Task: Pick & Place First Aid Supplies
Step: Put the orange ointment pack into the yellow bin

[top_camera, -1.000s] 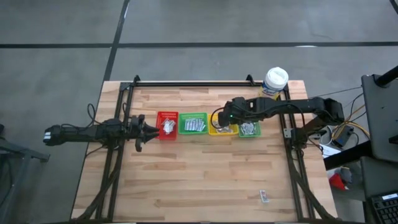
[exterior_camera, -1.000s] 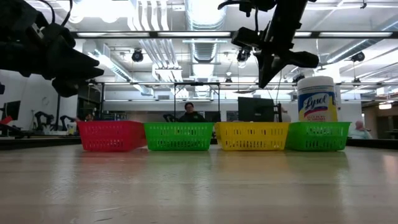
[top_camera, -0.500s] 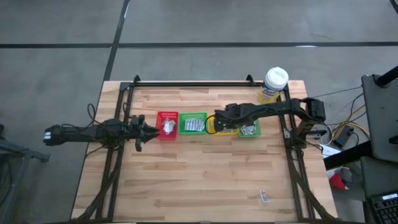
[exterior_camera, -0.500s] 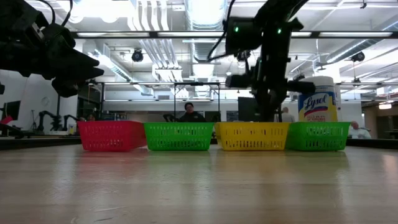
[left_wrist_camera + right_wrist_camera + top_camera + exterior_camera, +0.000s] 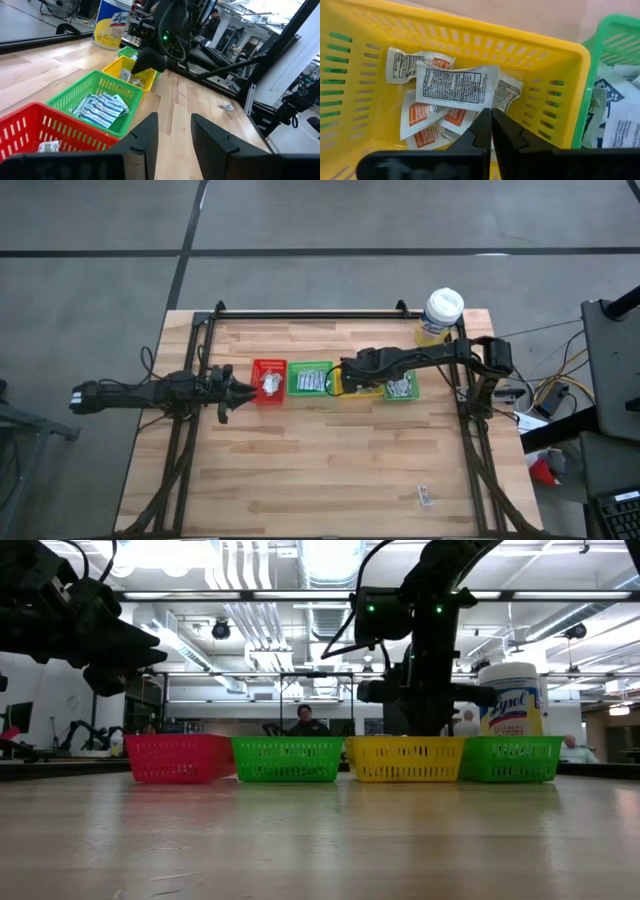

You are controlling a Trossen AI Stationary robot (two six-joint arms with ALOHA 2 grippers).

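Observation:
Four small bins stand in a row: red point(image 5: 269, 380), green point(image 5: 311, 379), yellow point(image 5: 380, 30) and a second green point(image 5: 402, 388), each with sachets inside. My right gripper point(image 5: 490, 114) points steeply down into the yellow bin, shut on a white, black-printed sachet point(image 5: 455, 86) above several white-red sachets point(image 5: 422, 117) on the bin floor. In the low view its fingers dip behind the yellow bin's wall point(image 5: 405, 758). My left gripper point(image 5: 172, 135) waits open beside the red bin, nothing between its fingers. One loose sachet point(image 5: 425, 496) lies flat near the table's near right corner. My right gripper pinches the printed sachet at its lower corner point(image 5: 481, 106) between the two fingertips. The fingers come from above, pointing steeply down. The sachet stands out flat from the tips, inside the yellow bin, over the sachets lying there; whether it touches them I cannot tell.
A yellow wipes tub with a white lid point(image 5: 441, 313) stands at the far right behind the bins. Dark frame rails point(image 5: 300, 314) run along the table's far, left and right sides. Bare wood point(image 5: 320, 460) spreads out on the near side of the bins.
My right gripper has come down from well above the bins into the yellow bin, shifting a little toward the table's left and tipping more steeply downward. It has stayed shut.

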